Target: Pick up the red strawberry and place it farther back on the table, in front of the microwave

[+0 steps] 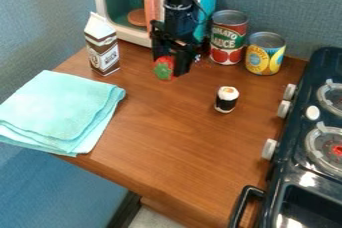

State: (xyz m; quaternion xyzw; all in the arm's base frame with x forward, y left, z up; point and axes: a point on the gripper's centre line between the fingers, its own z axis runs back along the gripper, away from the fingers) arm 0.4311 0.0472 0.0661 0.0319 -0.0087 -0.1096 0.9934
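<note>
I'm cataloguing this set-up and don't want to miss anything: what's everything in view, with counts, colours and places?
Toy strawberry: one, red and green, held between the gripper's fingers
Sushi roll: one, black and white, on the counter, near the stove
Tall can: one, red and green label, beside the microwave
Short can: one, yellow and blue label, beside the tall can
Carton: one, brown and white, by the microwave
Cloth: one, light turquoise, folded, at the counter's edge
Toy microwave: one, white, teal and pink, at the back
Stove: one, dark, right of view
Counter: one, brown, centre
Gripper: one, black, above the counter
</note>
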